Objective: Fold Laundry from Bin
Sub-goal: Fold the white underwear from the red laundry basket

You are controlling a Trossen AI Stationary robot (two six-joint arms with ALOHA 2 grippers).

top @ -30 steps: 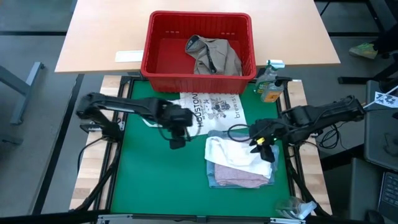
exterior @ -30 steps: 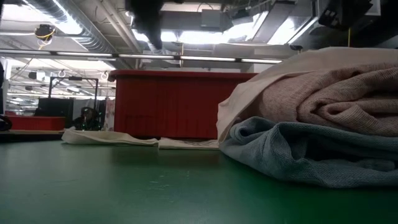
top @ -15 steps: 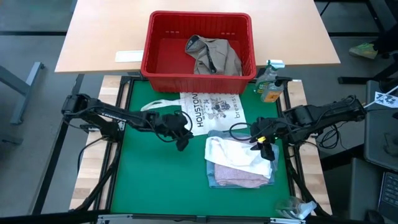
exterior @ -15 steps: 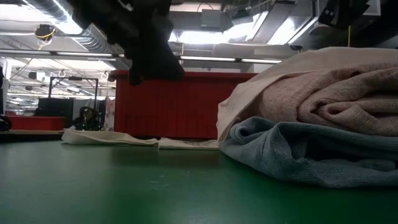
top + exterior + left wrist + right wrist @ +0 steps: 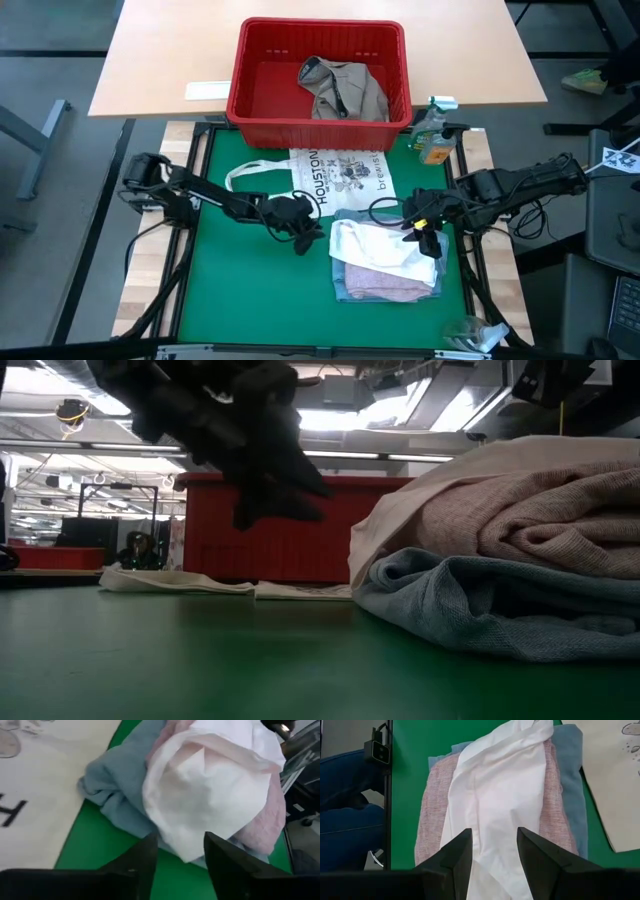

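The red bin [image 5: 262,75] stands on the far table with a khaki-grey garment [image 5: 345,88] lying in it. On the green mat lies a stack of folded laundry: a white piece [image 5: 372,247] on top, pink [image 5: 392,287] under it, light blue [image 5: 345,291] at the bottom. In the low view the stack [image 5: 500,550] fills the right side. My left gripper [image 5: 180,865] is open, low above the mat at the stack's left edge, slanting toward the white piece [image 5: 210,795]. My right gripper [image 5: 495,865] hangs open above the stack's right side.
A white tote bag printed "HOUSTON" [image 5: 340,175] lies flat between the bin and the stack, its handle loop [image 5: 245,172] toward the left. A spray bottle [image 5: 435,140] stands at the mat's far right corner. A person's legs in jeans [image 5: 345,810] show beyond the mat's near edge.
My left gripper has come down toward the mat and moved toward the table's right edge, up to the left side of the stack. It has tipped from pointing steeply down to slanting forward. The stack and the tote bag have not moved.
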